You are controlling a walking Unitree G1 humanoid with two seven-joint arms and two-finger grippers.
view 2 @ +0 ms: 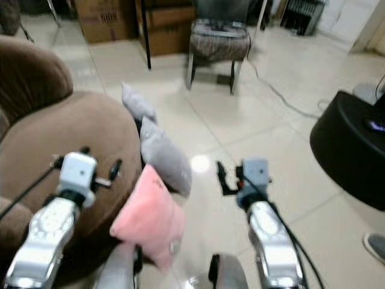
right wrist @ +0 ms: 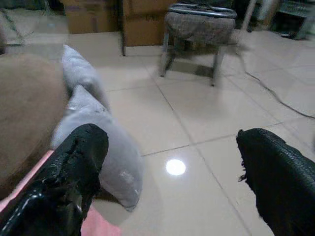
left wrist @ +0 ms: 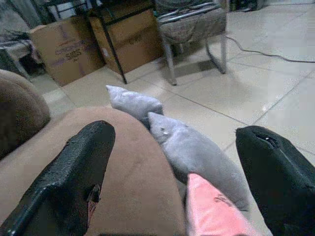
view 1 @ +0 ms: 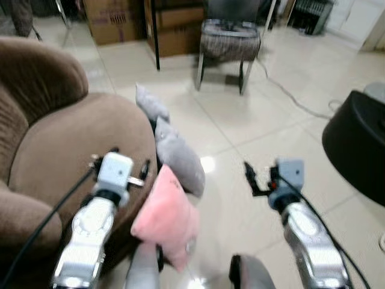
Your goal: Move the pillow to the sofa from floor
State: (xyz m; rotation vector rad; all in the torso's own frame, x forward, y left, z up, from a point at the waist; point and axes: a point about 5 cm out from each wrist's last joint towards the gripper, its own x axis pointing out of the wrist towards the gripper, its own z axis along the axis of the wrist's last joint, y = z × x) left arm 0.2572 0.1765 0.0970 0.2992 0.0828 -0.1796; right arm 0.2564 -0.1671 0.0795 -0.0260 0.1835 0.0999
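Pink pillow [view 1: 166,220] leans against brown sofa [view 1: 72,150]

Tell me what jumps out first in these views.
The pink pillow stands out, leaning against the front of the brown sofa on the pale tiled floor, between the two raised arms. Behind it two grey pillows line the sofa's edge. Both tools, left and right, hang open and empty.
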